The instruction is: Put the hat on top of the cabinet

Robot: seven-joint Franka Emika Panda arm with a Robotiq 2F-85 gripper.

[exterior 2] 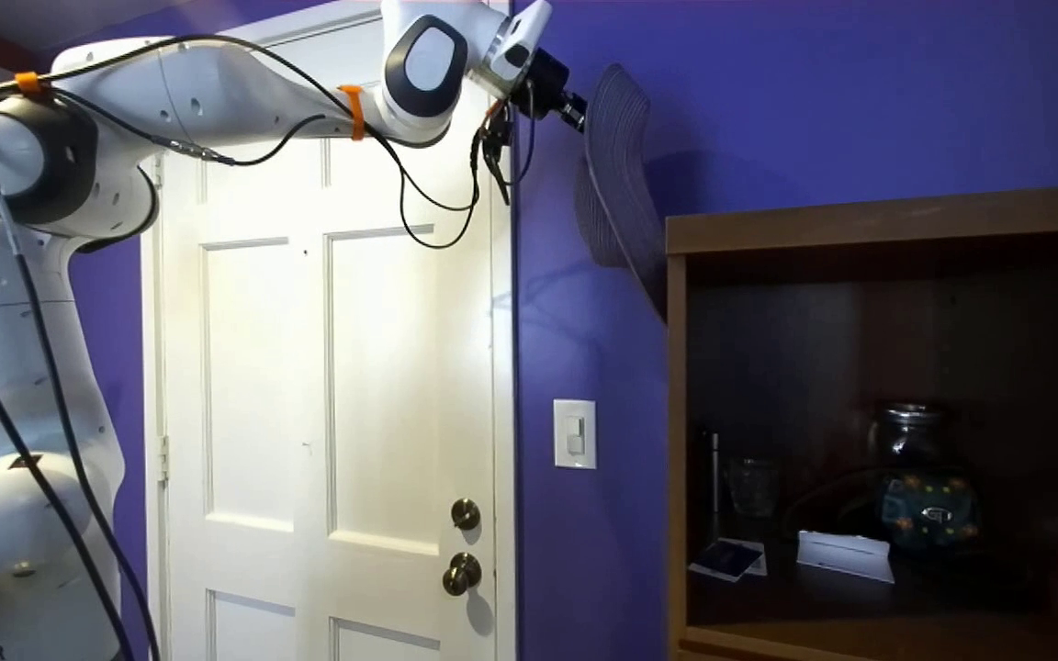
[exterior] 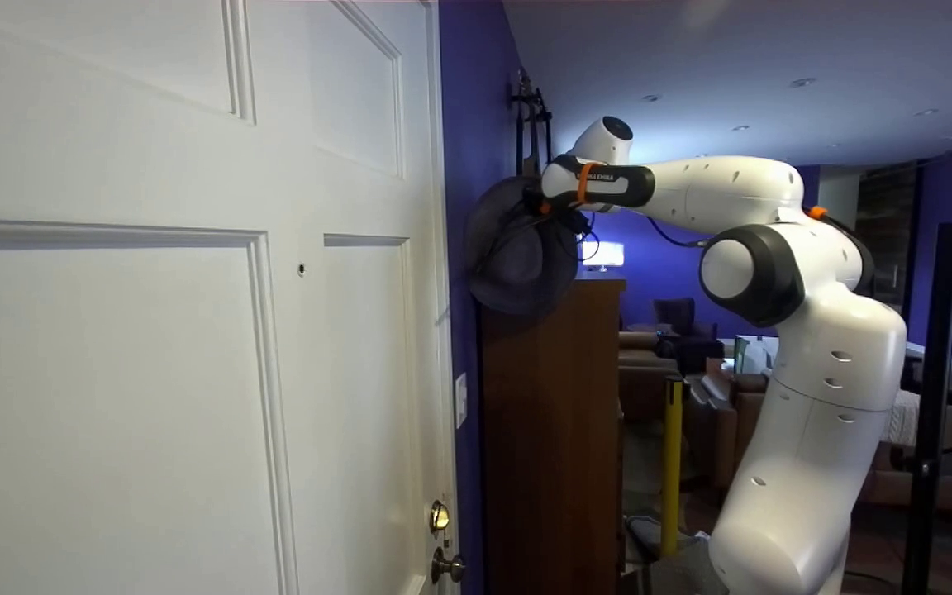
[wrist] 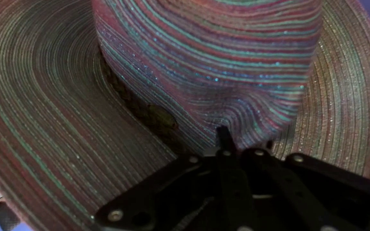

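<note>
hat (wrist: 185, 83): red, teal and purple stripes
brown cabinet (exterior: 554, 438); purple wall (exterior 2: 823, 101) behind cabinet; white door (exterior 2: 309, 386) near cabinet

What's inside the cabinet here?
In an exterior view, the cabinet holds a thin rod, a glass, flat cards, a long white card, a jar and a dark flowered item. Whatever stands behind that item is covered, and shadow hides the far right.

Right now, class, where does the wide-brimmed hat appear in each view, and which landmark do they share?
In an exterior view: wide-brimmed hat, near centre, round outline.
In an exterior view: wide-brimmed hat, upper half, right of centre.
Wrist view: wide-brimmed hat, filling most of it.
Shared landmark: purple wall, in all three.
</note>
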